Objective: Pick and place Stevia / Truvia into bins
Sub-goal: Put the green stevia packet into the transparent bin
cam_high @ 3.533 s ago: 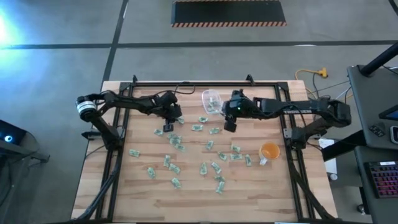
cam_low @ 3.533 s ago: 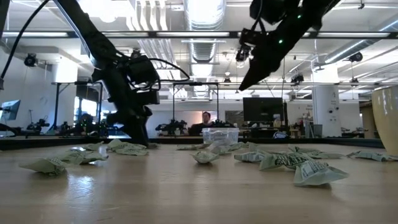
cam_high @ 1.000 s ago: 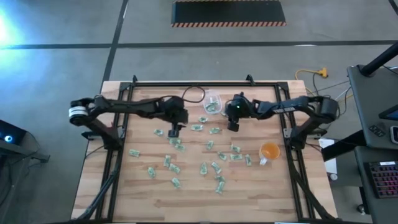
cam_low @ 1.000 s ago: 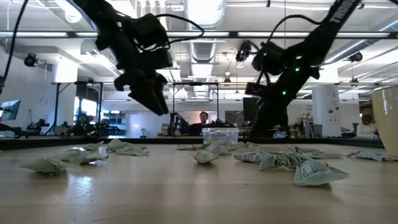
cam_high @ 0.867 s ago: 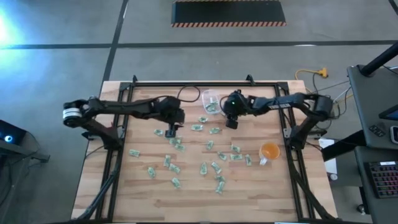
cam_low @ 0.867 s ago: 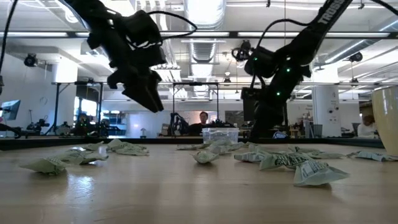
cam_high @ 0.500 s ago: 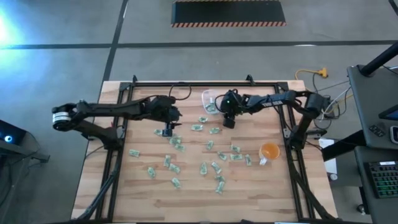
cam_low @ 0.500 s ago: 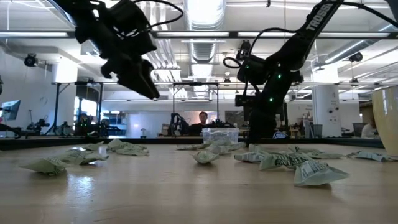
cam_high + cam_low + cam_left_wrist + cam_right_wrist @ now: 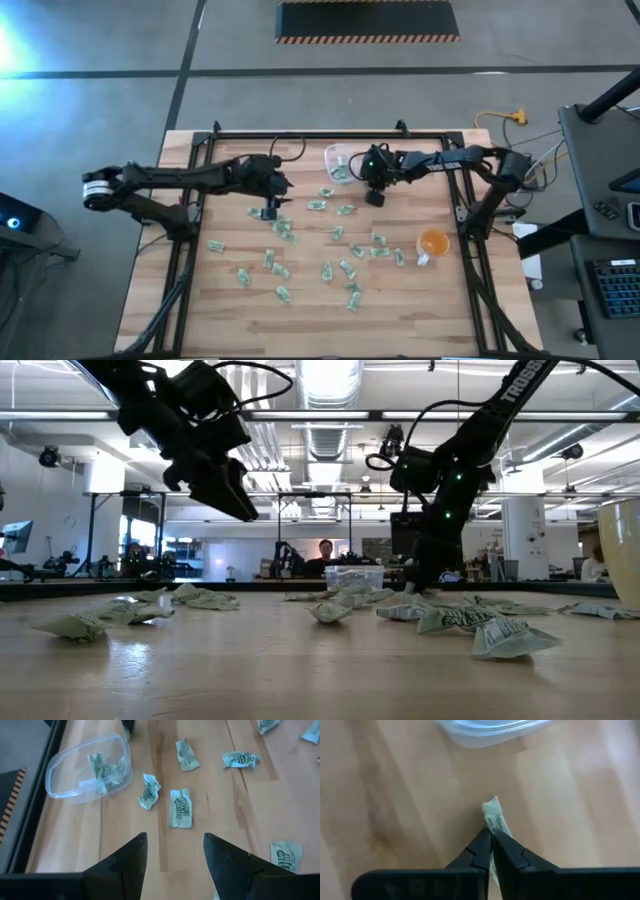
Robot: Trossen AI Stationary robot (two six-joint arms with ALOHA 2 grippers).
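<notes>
Right claw just snapped shut on a Truvia packet on the bench beside the clear tub | I lift next | left claw hovers open, empty

Wooden table bears packets, tub, cup

R hand low, fingers pinched together; L hand raised, fingers apart.

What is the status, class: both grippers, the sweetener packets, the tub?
Right gripper shut on a green-and-white sweetener packet, beside the clear plastic tub. Left gripper open, hovering over loose packets. Nothing blocking the tub.
</notes>
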